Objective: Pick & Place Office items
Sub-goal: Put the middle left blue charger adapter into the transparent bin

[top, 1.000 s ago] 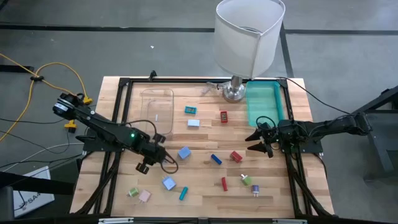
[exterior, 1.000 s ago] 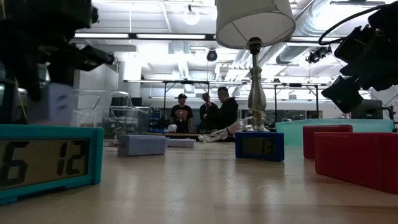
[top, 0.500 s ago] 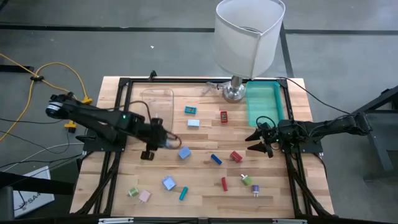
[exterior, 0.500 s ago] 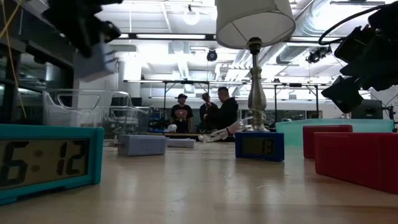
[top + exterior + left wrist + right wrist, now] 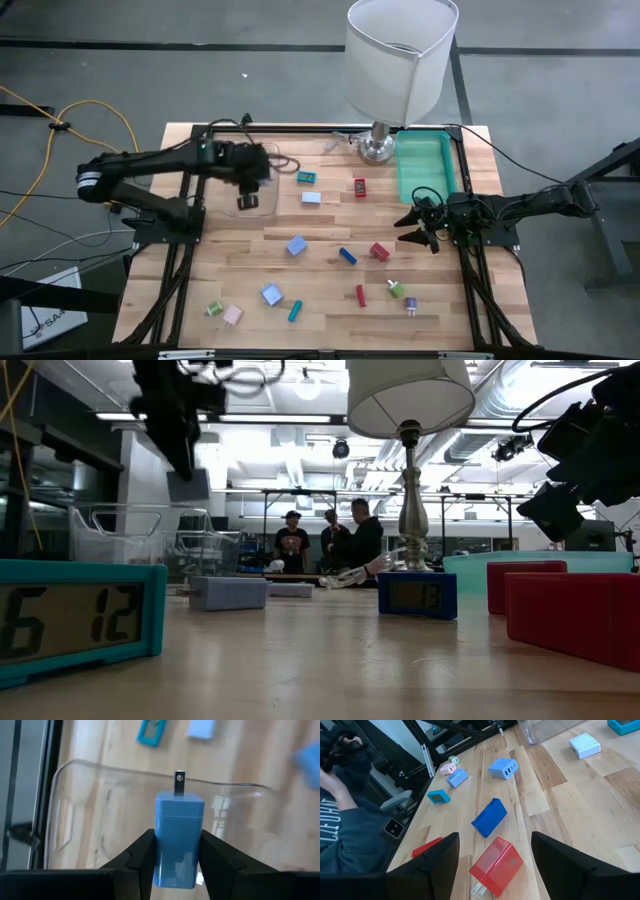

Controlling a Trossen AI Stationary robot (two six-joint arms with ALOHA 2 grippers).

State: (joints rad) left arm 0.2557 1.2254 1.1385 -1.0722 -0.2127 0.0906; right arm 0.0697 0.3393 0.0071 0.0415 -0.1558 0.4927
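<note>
Wooden slatted table (image 5: 320, 290) in a workshop, seen from above, with a robot arm at each side and small office items scattered across it.

At the left, the left gripper (image 5: 175, 857) hung over a clear plastic bin (image 5: 252, 170) near the table's far edge, its fingers clamped on a light blue plug-in charger (image 5: 178, 837) with a metal prong pointing away from the wrist. Moving right, loose pieces lay on the wood: a teal clock (image 5: 306, 177), a pale blue block (image 5: 311, 197), a light blue charger (image 5: 296, 245), a dark blue piece (image 5: 347, 256) and a red charger (image 5: 379, 251). A white-shaded lamp (image 5: 398, 55) stood at the far edge beside a teal tray (image 5: 425, 170). At the right edge, the right gripper (image 5: 415, 229) hovered with fingers spread wide, grasping nothing.
</note>
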